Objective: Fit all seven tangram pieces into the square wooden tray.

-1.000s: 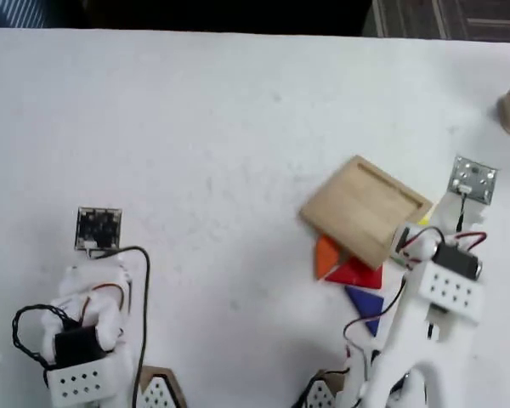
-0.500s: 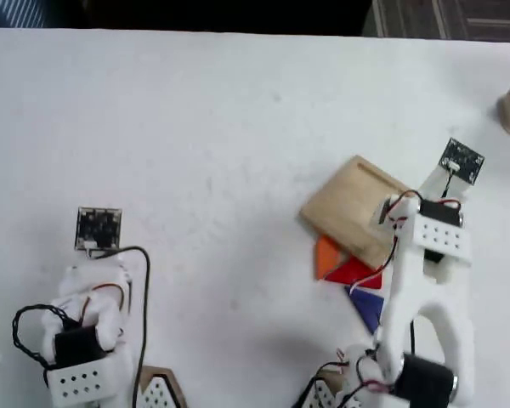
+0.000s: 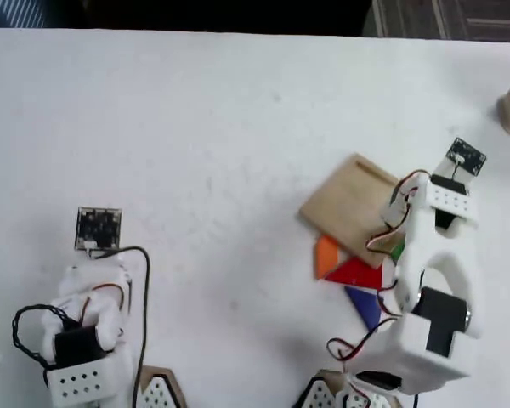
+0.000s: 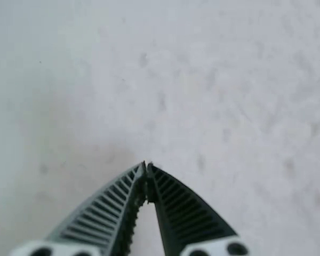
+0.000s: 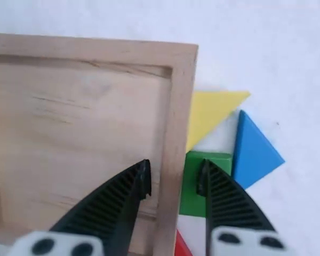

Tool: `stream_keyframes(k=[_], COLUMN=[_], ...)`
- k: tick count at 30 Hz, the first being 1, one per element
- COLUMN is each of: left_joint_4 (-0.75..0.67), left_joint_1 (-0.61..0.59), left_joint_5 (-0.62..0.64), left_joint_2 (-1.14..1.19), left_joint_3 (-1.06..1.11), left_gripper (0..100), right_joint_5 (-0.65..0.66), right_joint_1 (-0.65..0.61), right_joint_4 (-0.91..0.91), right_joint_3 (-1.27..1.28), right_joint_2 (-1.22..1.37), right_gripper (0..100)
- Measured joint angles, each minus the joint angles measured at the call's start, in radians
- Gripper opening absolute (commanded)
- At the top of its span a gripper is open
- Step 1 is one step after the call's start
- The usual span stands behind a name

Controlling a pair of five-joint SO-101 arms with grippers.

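**Right pincer astride the tray's rim, left pincer closed over bare table**

Nearest the front edge in the high view, the left arm [image 3: 81, 340] is seen folded at the table's 7 o'clock. Its wrist view adds the pincer's state. The left gripper [image 4: 146, 168] is closed tip to tip, with nothing between the fingers, above the white table [image 4: 213, 80].

The right arm [image 3: 429, 255] is stretched out at the table's 4 o'clock. In the high view a dark blue piece [image 3: 367, 308], a red piece [image 3: 357, 274] and an orange piece [image 3: 325, 255] are shown at about 6 o'clock of the square wooden tray [image 3: 348, 204]. The red and orange ones lie against its near edge. A green piece [image 3: 397, 252] is glimpsed at the tray's 4 o'clock, beside the arm. The right wrist view shows what the arm covers from above: a yellow triangle [image 5: 213, 114] and a light blue triangle [image 5: 253, 149] just beside the green piece, outside the rim. Every piece seen lies outside the tray.

Compared with a second ago, the right arm has been carried from the tray's 4 o'clock out over its right corner. The tray, the pieces and the left arm have kept their places.

The right gripper [image 5: 173, 178] is parted by a moderate gap. One finger is over the tray's floor, the other over the green piece, and the rim wall lies between them. Nothing is gripped, and contact with the rim cannot be told.
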Motion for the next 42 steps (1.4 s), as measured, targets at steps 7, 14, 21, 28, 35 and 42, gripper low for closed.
stream_keyframes(k=[7, 14, 21, 28, 35, 42], left_joint_4=[0.000, 0.000, 0.000, 0.000, 0.000, 0.000], left_joint_1=[0.000, 0.000, 0.000, 0.000, 0.000, 0.000], left_joint_5=[0.000, 0.000, 0.000, 0.000, 0.000, 0.000], left_joint_2=[0.000, 0.000, 0.000, 0.000, 0.000, 0.000], left_joint_3=[0.000, 0.000, 0.000, 0.000, 0.000, 0.000], left_gripper=[2, 2, 2, 2, 2, 2], right_joint_5=[0.000, 0.000, 0.000, -0.002, 0.107, 0.279], right_joint_1=[0.000, -0.032, -0.098, -0.100, -0.135, -0.278], right_joint_4=[0.000, 0.021, 0.028, 0.028, 0.087, 0.196], right_joint_3=[-0.100, -0.106, -0.106, -0.181, -0.272, -0.410], right_joint_2=[0.098, 0.097, 0.092, 0.184, 0.209, 0.224], right_gripper=[15.3, 15.2, 15.2, 1.5, 1.8, 1.8])
